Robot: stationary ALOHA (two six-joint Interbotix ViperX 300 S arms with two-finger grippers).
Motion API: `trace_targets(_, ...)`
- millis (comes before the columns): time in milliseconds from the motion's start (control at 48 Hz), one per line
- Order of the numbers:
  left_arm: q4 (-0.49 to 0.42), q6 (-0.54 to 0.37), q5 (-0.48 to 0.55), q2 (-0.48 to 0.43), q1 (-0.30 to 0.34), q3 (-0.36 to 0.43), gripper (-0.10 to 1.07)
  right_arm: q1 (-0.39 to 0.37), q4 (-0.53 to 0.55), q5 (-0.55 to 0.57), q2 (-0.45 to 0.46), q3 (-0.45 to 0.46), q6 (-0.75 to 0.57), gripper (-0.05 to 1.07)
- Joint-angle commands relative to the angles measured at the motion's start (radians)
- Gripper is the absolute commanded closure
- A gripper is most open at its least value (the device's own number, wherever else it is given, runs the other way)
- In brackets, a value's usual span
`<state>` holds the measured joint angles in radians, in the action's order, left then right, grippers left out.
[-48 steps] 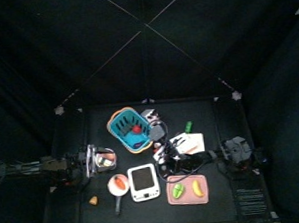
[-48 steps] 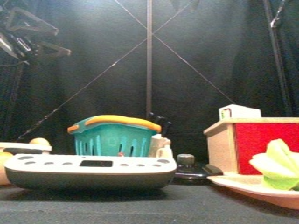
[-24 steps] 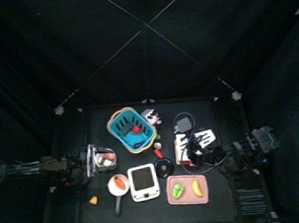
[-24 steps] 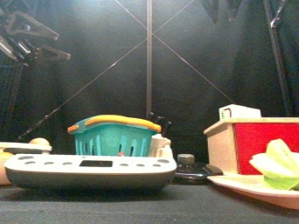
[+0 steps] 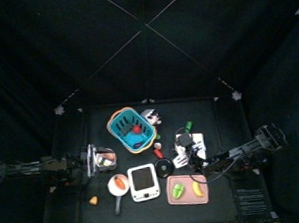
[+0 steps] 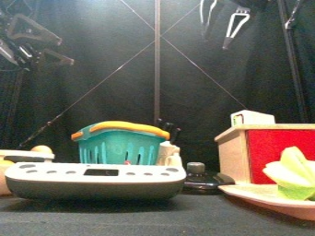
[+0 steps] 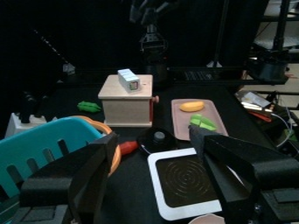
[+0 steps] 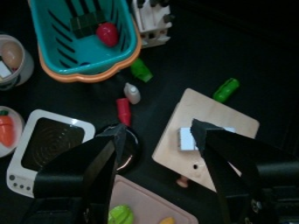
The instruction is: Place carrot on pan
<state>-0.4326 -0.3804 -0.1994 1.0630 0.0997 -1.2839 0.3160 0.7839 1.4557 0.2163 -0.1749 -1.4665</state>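
Observation:
The carrot [image 8: 6, 129], a small orange-red piece, lies inside the white round pan [image 8: 10, 140] next to the white scale [image 8: 41, 150]. From above, the pan [image 5: 117, 185] sits front left on the table with its thin handle pointing toward the front edge. My right gripper [image 8: 156, 131] is open and empty, high over the wooden board and away from the pan. It hangs at the top of the front view [image 6: 226, 18]. My left gripper [image 7: 158, 149] is also open and empty, resting at the left side and facing the scale [image 7: 187, 179].
A teal basket [image 5: 130, 126] with a red piece stands at the back. A wooden box [image 7: 128, 96] is in the middle and a pink plate [image 5: 188, 190] with green and orange pieces is front right. A metal bowl [image 8: 10, 57] and a small yellowish piece [image 5: 94, 201] are on the left.
My right arm has come down lower over the wooden board. Its open jaws now show at the top of the front view. The left arm stayed still.

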Motion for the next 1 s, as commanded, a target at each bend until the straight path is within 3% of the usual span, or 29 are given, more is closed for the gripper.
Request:
trace_targets(0, 0.003, -0.002, -0.003, -0.002, 0.000, 0.018, -0.02, 0.025, 0.023, -0.057, 0.009, -0.018, -0.014, 0.08)
trace_targets(188, 0.018, -0.002, -0.003, -0.002, 0.000, 0.018, -0.02, 0.084, 0.123, -0.282, 0.021, -0.087, -0.083, 0.08)
trace_targets(312, 0.026, -0.002, -0.003, -0.002, 0.000, 0.012, -0.02, 0.101, 0.232, -0.396, 0.048, -0.186, -0.178, 0.08)
trace_targets(708, 0.072, -0.002, -0.003, -0.002, -0.037, -0.002, -0.02, 0.135, 0.532, -0.583, 0.204, -0.479, -0.423, 0.09)
trace_targets(854, 0.074, -0.003, -0.005, -0.002, -0.055, -0.003, -0.02, 0.129, 0.690, -0.695, 0.186, -0.503, -0.462, 0.09)
trace_targets(979, 0.083, -0.002, -0.005, -0.008, -0.064, -0.003, -0.02, 0.129, 0.811, -0.719, 0.153, -0.503, -0.459, 0.09)
